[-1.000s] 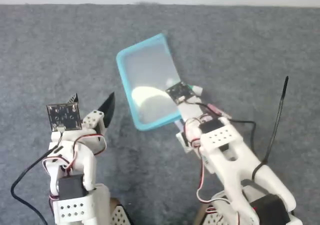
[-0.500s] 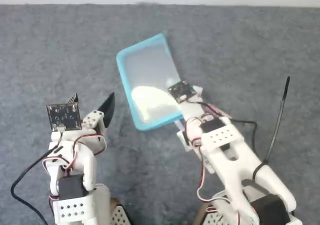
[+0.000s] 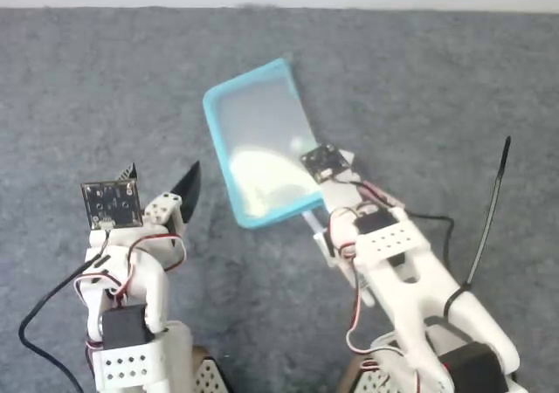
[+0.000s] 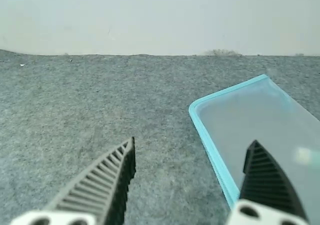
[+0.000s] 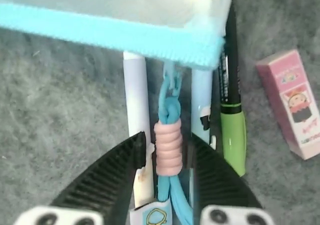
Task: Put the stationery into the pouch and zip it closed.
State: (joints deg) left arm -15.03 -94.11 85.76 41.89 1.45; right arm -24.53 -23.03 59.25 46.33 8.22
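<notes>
The translucent pouch (image 3: 260, 148) with a blue border lies flat in the middle of the grey mat. My right gripper (image 5: 167, 137) sits at its near corner, open a little, its black fingers (image 5: 122, 170) on either side of the pink coiled zipper pull (image 5: 169, 147) with small gaps. Under the pull lie a white pen (image 5: 136, 90) and a light blue pen (image 5: 202, 105). Beside them are a green and black marker (image 5: 231, 115) and a pink eraser (image 5: 295, 102). My left gripper (image 4: 194, 141) hangs open and holds nothing, to the left of the pouch (image 4: 260, 120).
The right arm (image 3: 389, 240) covers most of the stationery in the high view. A black cable (image 3: 489, 210) rises at the right. Bare grey mat (image 3: 105, 87) stretches to the left and behind the pouch up to the pale wall.
The right arm has shifted slightly to the right and nearer the front. The pouch and the left arm have stayed put.
</notes>
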